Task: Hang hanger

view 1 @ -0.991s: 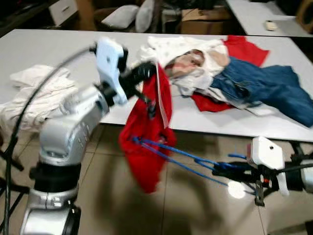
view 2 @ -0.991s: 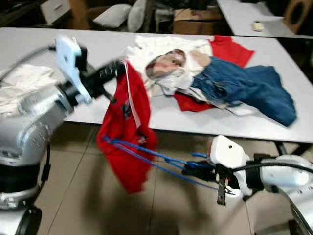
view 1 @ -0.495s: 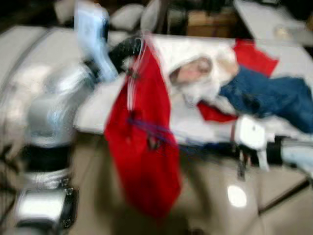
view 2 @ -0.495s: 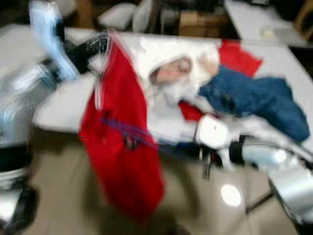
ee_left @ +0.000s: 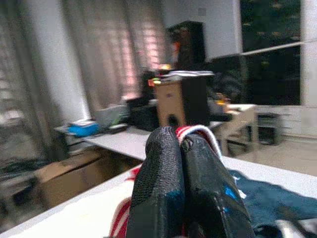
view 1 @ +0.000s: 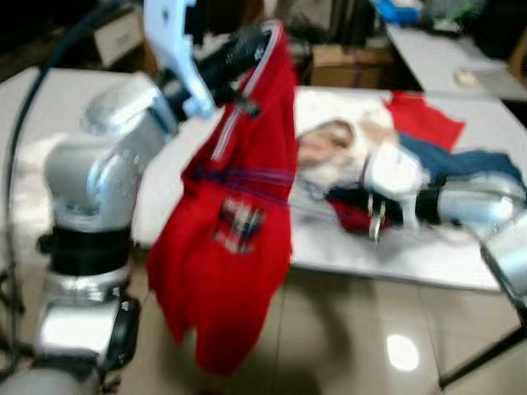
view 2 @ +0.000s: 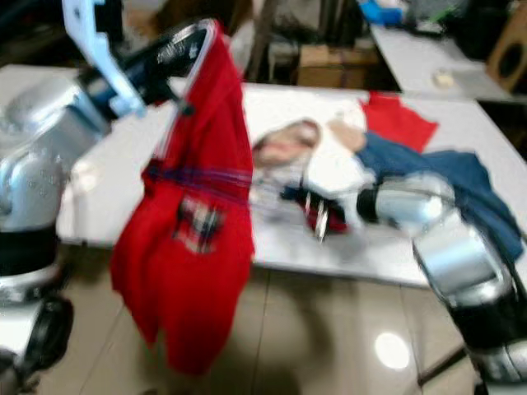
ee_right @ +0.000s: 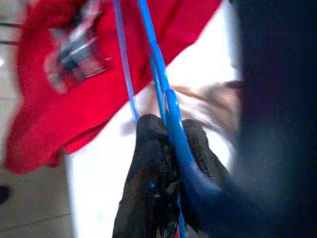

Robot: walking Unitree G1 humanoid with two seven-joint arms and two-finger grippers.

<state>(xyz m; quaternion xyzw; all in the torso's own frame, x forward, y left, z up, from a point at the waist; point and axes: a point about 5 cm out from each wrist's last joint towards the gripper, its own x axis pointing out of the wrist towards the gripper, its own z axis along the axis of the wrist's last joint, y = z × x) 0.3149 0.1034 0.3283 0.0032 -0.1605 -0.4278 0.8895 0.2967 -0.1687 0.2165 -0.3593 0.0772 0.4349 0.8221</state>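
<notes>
While the left end effector (view 1: 262, 41) is pinched tight on the collar of the red shirt (view 1: 239, 222), the shirt hangs down in front of the white tabletop (view 1: 412, 255). The right end effector (ee_right: 171, 136) is squeezed shut on the blue hanger (ee_right: 148, 54), whose thin bars reach across the front of the shirt. More clothes (view 2: 428, 173) lie piled on the tabletop behind.

Motion-blurred views; lamp glare on floor tile (view 1: 403, 352).
</notes>
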